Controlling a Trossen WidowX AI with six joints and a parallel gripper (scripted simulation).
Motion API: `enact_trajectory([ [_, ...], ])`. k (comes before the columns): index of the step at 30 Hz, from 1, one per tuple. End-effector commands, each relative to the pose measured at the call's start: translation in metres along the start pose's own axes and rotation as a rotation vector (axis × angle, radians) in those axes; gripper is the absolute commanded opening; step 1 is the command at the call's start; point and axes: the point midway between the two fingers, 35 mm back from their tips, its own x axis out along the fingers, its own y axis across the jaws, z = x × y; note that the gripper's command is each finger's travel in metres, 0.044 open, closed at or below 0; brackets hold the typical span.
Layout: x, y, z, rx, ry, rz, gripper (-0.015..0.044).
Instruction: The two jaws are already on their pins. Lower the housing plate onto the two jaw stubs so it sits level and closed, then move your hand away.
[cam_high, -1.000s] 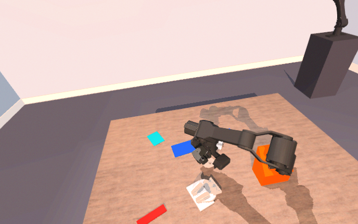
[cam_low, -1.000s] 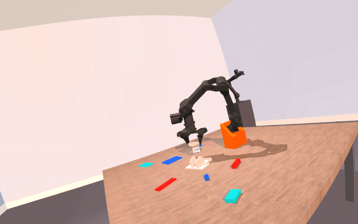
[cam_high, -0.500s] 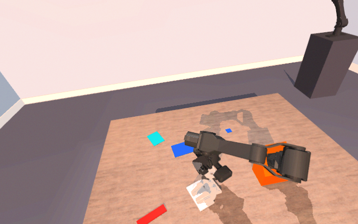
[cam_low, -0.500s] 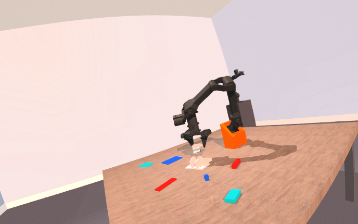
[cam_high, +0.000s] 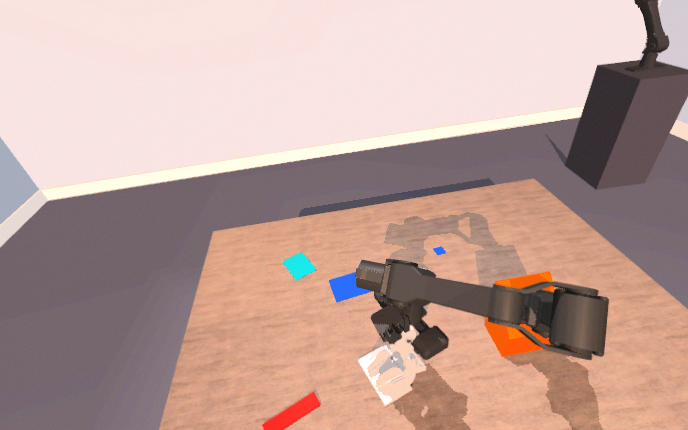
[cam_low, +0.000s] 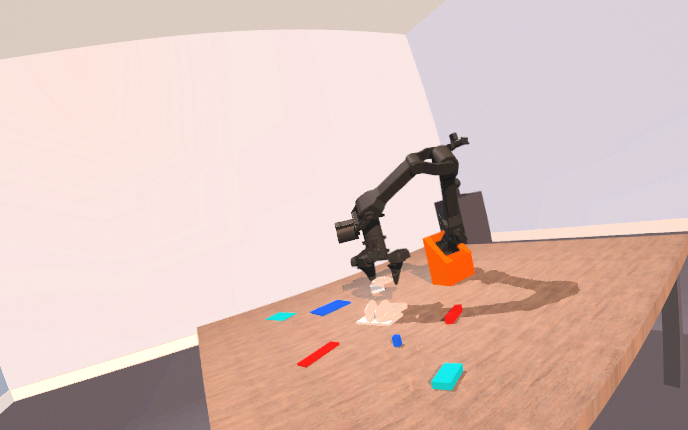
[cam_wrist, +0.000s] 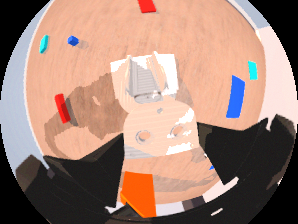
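Observation:
The pale housing plate (cam_wrist: 162, 142) (cam_low: 383, 280) has two round holes. My gripper (cam_high: 409, 340) (cam_low: 384, 281) (cam_wrist: 158, 131) is shut on it, a finger at each side. The white base (cam_high: 387, 398) (cam_low: 363, 321) (cam_wrist: 171, 61) lies on the table with two pale jaws (cam_wrist: 160, 74) standing on it. The plate hangs above the table, higher than the base, and covers the base's near side in the wrist view. The pins and jaw stubs cannot be made out.
A small white piece (cam_low: 376, 289) lies behind the base. Around are a blue strip (cam_high: 347, 288) (cam_wrist: 235, 97), a cyan square (cam_high: 299, 266), a red bar (cam_high: 291, 413) (cam_low: 318, 353), a red block (cam_low: 453, 314), a small blue block (cam_low: 396, 340) and a cyan block (cam_low: 447, 376). An orange block (cam_low: 454, 271) surrounds the arm's foot.

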Motion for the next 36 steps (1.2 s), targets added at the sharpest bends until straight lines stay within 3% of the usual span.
enact_trajectory([
  [1, -0.0001, 0.0009, 0.0004, 0.005, -0.003, 0.003, 0.0351],
  [36, 0.0, 0.0068, -0.0008, 0.005, -0.003, 0.003, 0.0351],
])
